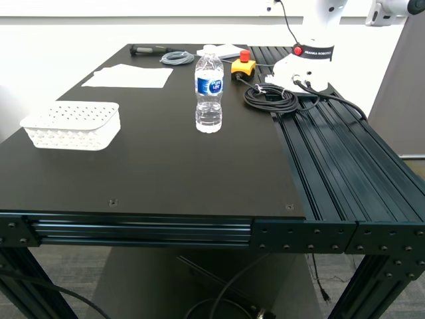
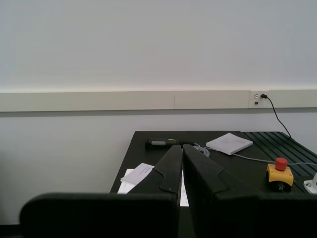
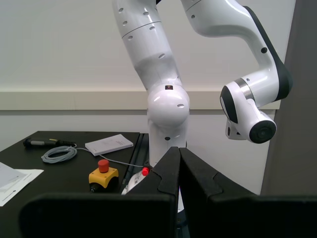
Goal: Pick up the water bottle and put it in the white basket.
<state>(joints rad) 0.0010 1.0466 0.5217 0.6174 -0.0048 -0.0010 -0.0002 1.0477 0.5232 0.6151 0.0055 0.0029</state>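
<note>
The water bottle [image 1: 208, 93] stands upright near the middle of the black table, clear with a white cap and a blue-and-white label. The white basket [image 1: 72, 124], low with perforated sides, sits on the table toward the exterior view's left and looks empty. Neither gripper shows in the exterior view. My first gripper [image 2: 182, 148] is shut and empty, held high, looking over the table's far end. My second gripper [image 3: 179, 150] is shut and empty, facing the white robot arm. Neither wrist view shows the bottle or the basket.
White paper sheets [image 1: 128, 76] lie behind the basket. A yellow box with a red button [image 1: 243, 65], a coiled black cable [image 1: 271, 97], a grey cable coil [image 1: 176, 58] and a white booklet [image 1: 222, 50] lie at the back. Another white robot's base [image 1: 302, 66] stands at the back right.
</note>
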